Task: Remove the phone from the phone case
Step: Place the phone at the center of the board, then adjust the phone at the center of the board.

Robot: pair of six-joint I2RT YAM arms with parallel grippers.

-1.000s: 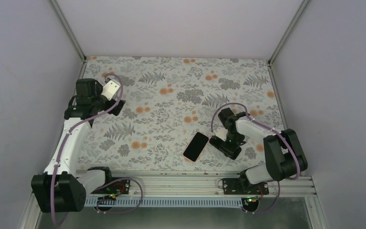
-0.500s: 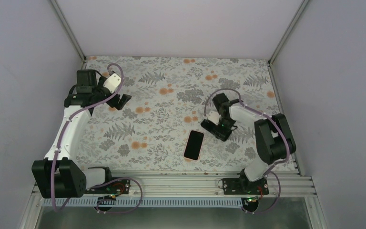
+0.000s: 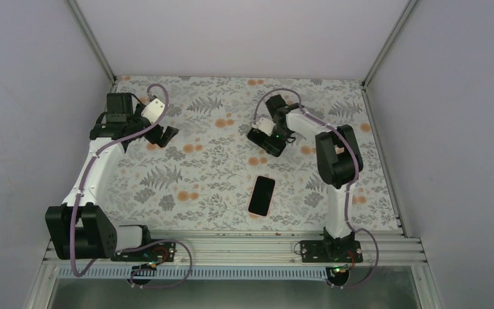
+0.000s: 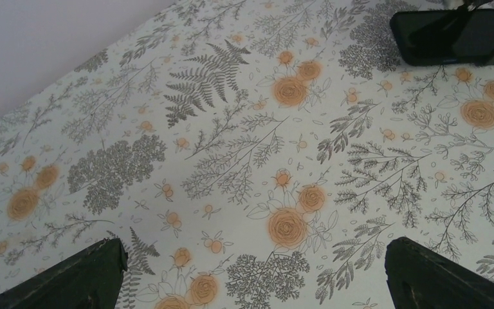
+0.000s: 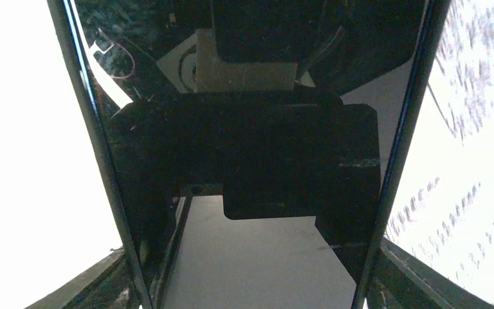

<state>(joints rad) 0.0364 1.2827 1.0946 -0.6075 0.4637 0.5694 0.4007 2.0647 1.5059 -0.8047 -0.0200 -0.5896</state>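
**Top external view.** The bench [image 3: 186, 170] carries a floral-patterned cover. The left pincer [image 3: 163, 135] hangs over the far left part of it, with nothing seen in its grasp. The right arm reaches towards the far middle, where the right pincer [image 3: 267, 140] sits with a black slab across its tip; detail there is too small to read. The phone case [image 3: 262, 195] lies flat near the front middle of the bench. It is dark with a pink rim and is well apart from both pincers.

**Left wrist view.** The left pincer [image 4: 252, 261] stands wide open, its two dark fingertips at the lower corners with only bare patterned cover between them. At the top right edge there is a black, round-cornered slab, apparently the phone [image 4: 453, 35]. Dark parts touch its right end but are cropped.

**Right wrist view.** The right pincer [image 5: 251, 283] is closed onto the phone [image 5: 244, 161], which is out of the case. The phone's glossy black face fills the frame between the two fingers and mirrors the wrist hardware.
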